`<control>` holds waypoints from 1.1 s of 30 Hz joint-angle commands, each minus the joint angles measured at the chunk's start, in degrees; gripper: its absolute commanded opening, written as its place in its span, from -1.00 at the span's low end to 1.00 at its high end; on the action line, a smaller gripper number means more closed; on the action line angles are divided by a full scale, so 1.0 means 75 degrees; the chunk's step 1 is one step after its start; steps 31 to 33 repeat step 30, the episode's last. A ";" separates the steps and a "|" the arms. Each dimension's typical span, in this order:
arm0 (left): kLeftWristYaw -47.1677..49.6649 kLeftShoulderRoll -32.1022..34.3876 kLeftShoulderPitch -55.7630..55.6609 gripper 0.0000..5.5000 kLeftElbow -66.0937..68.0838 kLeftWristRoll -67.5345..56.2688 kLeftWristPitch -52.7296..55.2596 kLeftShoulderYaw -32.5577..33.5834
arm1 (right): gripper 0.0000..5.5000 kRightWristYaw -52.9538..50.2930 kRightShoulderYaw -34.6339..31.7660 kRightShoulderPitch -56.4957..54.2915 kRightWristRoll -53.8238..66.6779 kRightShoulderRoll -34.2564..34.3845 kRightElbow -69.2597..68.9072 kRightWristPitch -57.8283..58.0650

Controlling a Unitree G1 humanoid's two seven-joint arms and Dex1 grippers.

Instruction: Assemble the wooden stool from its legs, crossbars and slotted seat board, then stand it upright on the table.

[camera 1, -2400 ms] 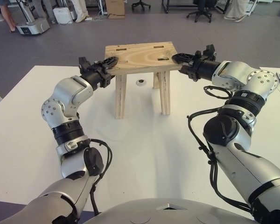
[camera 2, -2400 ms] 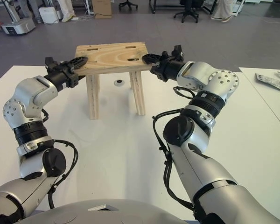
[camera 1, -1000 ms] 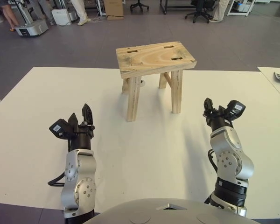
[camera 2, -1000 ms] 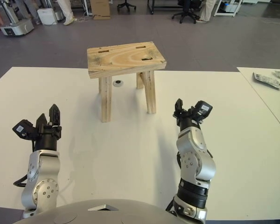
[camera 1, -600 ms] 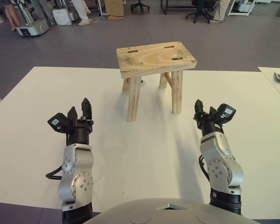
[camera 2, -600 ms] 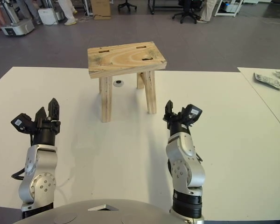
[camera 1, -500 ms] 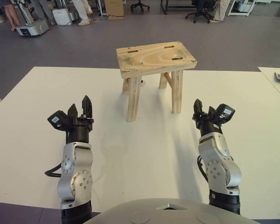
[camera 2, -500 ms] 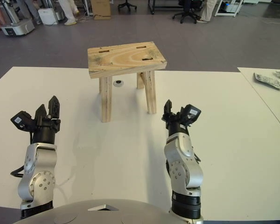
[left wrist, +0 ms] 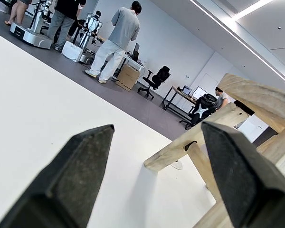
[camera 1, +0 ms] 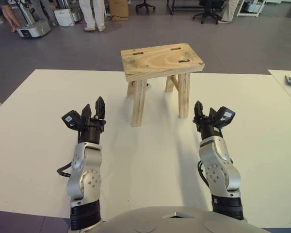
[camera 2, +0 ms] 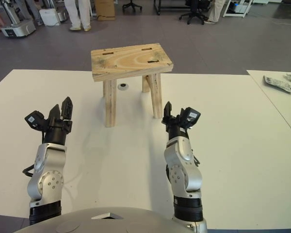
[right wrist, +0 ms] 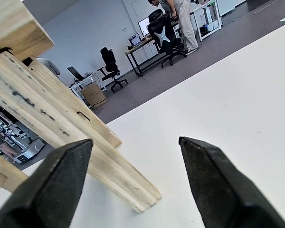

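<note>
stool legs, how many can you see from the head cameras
4. Front left leg and front right leg stand in plain sight on the table; back left leg and back right leg are partly hidden behind them.

The stool (camera 1: 161, 59) stands upright on the table (camera 1: 150, 165), at the far middle, all legs on the tabletop. A small round thing (camera 2: 122, 86) lies on the table in view between the stool's left and right legs, near the far edge. The left gripper (camera 1: 94, 104) is above the table, nearer than the stool and to its left, apart from it. The right gripper (camera 1: 205, 108) is likewise nearer than the stool and to its right, just beside the near right leg but not touching. A second table (camera 2: 281, 104) lies to the far right, with small items (camera 2: 276, 81) on it.
</note>
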 commanded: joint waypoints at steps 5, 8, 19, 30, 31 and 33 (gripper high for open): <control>-0.0037 0.0151 -0.0181 0.23 0.0162 0.0084 0.0162 0.0145 | 0.23 -0.0233 -0.0016 -0.0123 -0.0249 0.0623 -0.0022 -0.0202; -0.0114 0.0206 -0.0325 0.23 0.0177 0.0010 0.0154 0.0219 | 0.23 -0.0359 0.0025 -0.0082 -0.0304 0.0709 -0.0054 -0.0273; -0.0278 0.0336 -0.0590 0.23 0.0147 -0.0066 0.0380 0.0322 | 0.23 -0.0712 0.0205 0.0065 -0.0403 0.0752 -0.0258 -0.0575; -0.0229 0.0061 -0.0400 0.23 0.0092 0.0097 0.0140 0.0342 | 0.23 -0.0592 0.0078 -0.0321 -0.0244 0.0535 -0.0032 -0.0494; -0.0229 0.0061 -0.0400 0.23 0.0092 0.0097 0.0140 0.0342 | 0.23 -0.0592 0.0078 -0.0321 -0.0244 0.0535 -0.0032 -0.0494; -0.0229 0.0061 -0.0400 0.23 0.0092 0.0097 0.0140 0.0342 | 0.23 -0.0592 0.0078 -0.0321 -0.0244 0.0535 -0.0032 -0.0494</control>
